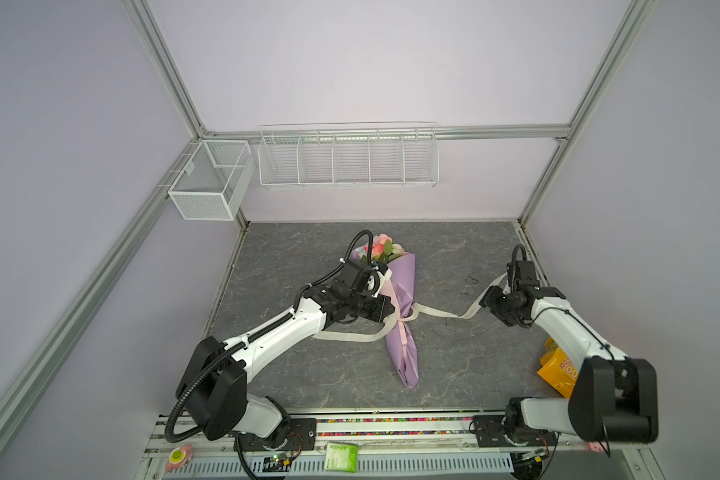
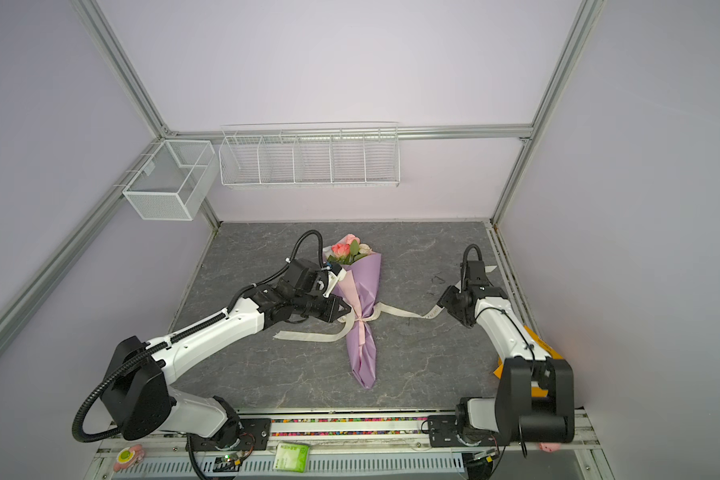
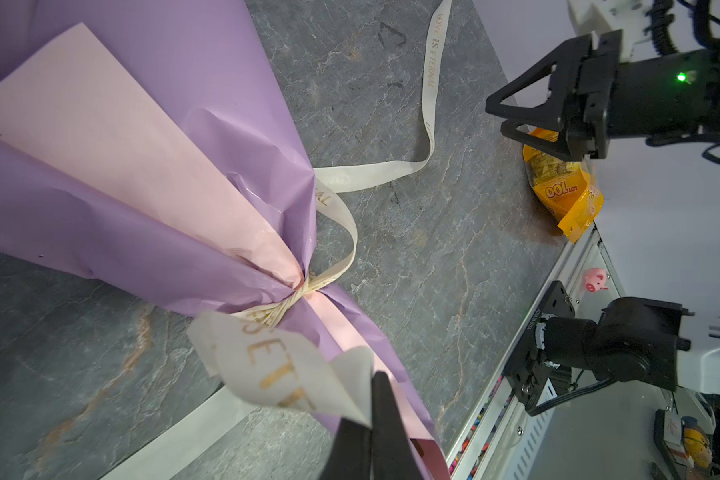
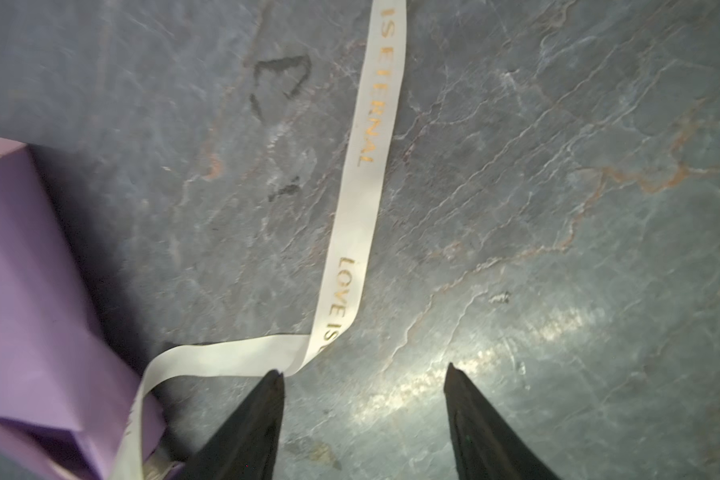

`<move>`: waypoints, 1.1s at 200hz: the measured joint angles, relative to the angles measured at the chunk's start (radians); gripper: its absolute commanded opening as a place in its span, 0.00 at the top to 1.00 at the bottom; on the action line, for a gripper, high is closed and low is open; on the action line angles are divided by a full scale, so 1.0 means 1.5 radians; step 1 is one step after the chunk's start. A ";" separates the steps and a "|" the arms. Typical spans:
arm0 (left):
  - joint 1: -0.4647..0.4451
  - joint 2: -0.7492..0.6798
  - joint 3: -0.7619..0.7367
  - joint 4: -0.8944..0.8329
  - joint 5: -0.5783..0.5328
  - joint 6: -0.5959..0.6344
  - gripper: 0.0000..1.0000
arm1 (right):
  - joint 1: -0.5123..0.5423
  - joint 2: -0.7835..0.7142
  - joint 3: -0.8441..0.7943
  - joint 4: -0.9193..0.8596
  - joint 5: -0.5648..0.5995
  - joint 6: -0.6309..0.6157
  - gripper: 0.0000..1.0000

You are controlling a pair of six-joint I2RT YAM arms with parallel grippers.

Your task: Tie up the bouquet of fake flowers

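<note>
Our left gripper (image 3: 368, 415) pinches the cream ribbon (image 3: 267, 365) wrapped round the bouquet of fake flowers (image 1: 404, 282); our right gripper (image 4: 364, 370) stands spread, holding nothing. We see the bouquet lying in the middle of the tabletop (image 1: 466, 374), blooms toward the far edge.

Both top views are evenly and softly lit from above. Only faint shadows are cast onto the desk (image 1: 454, 374), and the frame rails (image 1: 165, 70) are bowed toward the picture edges by the wide lens. In the left wrist view the nearest loop of ribbon (image 3: 275, 370) is rendered out of focus. The right wrist view is dimmer and smeared throughout, and a pale glare patch is seen on the desk between the fingers of the right tool (image 4: 364, 370).
</note>
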 measured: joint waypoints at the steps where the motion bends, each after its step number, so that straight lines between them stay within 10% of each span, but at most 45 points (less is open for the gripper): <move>1: 0.000 0.000 0.000 0.000 0.000 0.000 1.00 | -0.001 0.004 0.002 0.000 0.000 -0.002 0.35; 132: -0.001 0.000 0.017 -0.026 -0.025 0.005 1.00 | 0.056 0.283 0.201 -0.098 0.034 -0.143 0.45; 220: -0.001 0.000 0.024 -0.033 -0.035 0.006 1.00 | 0.060 0.283 0.204 -0.109 0.062 -0.163 0.91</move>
